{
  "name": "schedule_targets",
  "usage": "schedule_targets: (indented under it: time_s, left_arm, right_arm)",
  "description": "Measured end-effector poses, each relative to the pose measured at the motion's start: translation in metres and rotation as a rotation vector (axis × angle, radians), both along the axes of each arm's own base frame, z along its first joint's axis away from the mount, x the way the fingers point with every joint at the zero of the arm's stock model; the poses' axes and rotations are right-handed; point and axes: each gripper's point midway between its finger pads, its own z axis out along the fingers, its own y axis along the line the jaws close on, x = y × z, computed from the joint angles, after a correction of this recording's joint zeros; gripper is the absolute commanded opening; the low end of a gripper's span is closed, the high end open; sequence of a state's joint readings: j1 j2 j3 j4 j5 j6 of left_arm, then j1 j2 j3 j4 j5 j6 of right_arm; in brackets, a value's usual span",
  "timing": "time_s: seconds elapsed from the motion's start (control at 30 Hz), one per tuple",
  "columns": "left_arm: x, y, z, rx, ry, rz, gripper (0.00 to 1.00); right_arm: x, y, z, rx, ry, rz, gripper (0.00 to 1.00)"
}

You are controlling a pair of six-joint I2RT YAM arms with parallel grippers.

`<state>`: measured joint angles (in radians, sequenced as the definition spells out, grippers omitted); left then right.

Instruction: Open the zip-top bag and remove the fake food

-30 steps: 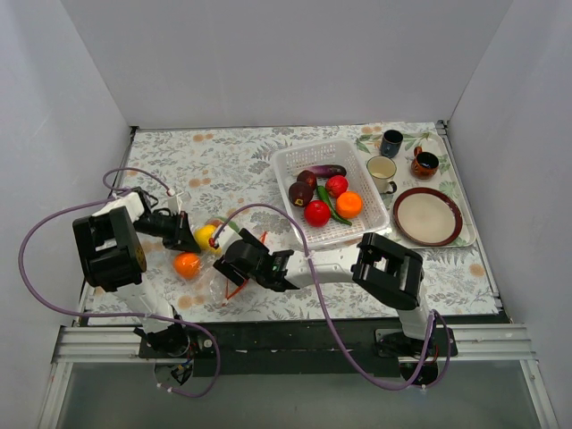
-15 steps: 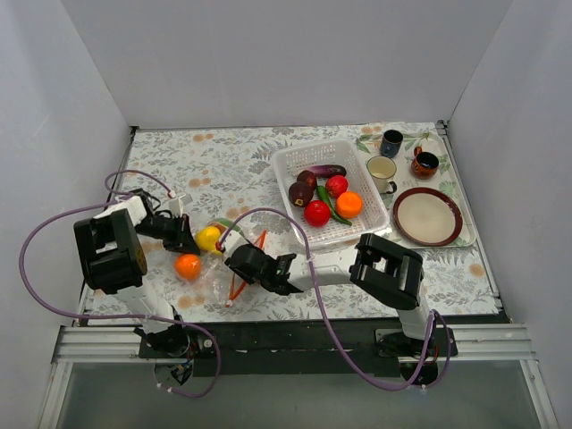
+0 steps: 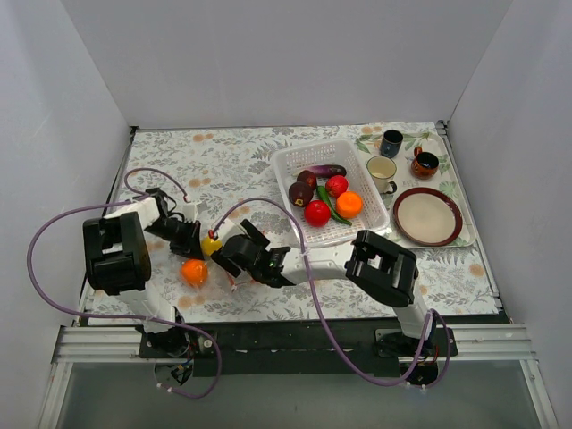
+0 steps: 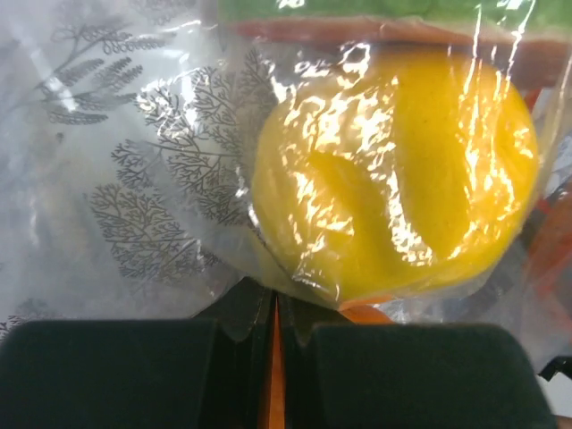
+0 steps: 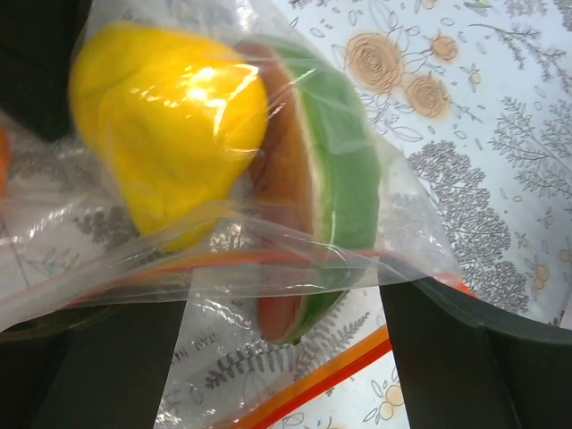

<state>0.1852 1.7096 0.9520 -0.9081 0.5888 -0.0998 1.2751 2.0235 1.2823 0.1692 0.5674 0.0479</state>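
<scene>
Closest to us, on the left half of the leaf-printed tablecloth (image 3: pixel 223 156), lies the clear, crinkly plastic zip-top bag (image 3: pixel 207 264), between the two arms. We judge it thin, limp and slippery: the film will fold and slide instead of pushing back, and the weight inside will swing it about. The firmest place to take hold is the red-orange zip strip (image 5: pixel 326 374) at the mouth, one lip to each pincer, pulled apart. A pinch on bare film would likely slip or stretch. The left gripper (image 4: pixel 275 357) is clamped tight on a fold of the film, with a sliver of orange showing in the seam between its pads. The right gripper (image 5: pixel 281 357) stands wide apart, its fingers on either side of the bag's bulge and gripping nothing; the strip runs just under it.

Through the glare we see a glossy yellow plastic bell pepper (image 4: pixel 398 174), and pressed against it a green-rimmed red slice like watermelon (image 5: pixel 326 188). A glossy orange ball (image 3: pixel 192 272) appears to sit lower in the bag, nearest the bases. These look hard, light and smooth, so they should roll once free.

Farther back, the white perforated plastic basket (image 3: pixel 286 165) holds more fake food: purple eggplants, red balls, an orange one, a green pepper. Beyond it to the right, a tray (image 3: pixel 451 174) carries mugs and a brown-rimmed plate (image 3: pixel 427 217).
</scene>
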Motion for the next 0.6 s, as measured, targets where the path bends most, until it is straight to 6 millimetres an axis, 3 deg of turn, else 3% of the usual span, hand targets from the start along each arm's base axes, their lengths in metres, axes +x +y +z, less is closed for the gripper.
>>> schedule_targets:
  time_s: [0.33, 0.6]
  left_arm:
    - [-0.007, 0.0, -0.005, 0.019, 0.026, -0.023, 0.0]
    - [-0.008, -0.003, -0.004, 0.017, 0.042, -0.032, 0.0]
  right_arm:
    - [0.025, -0.015, -0.006, 0.004, 0.004, -0.059, 0.81]
    - [0.015, -0.02, -0.024, -0.015, 0.059, -0.034, 0.42]
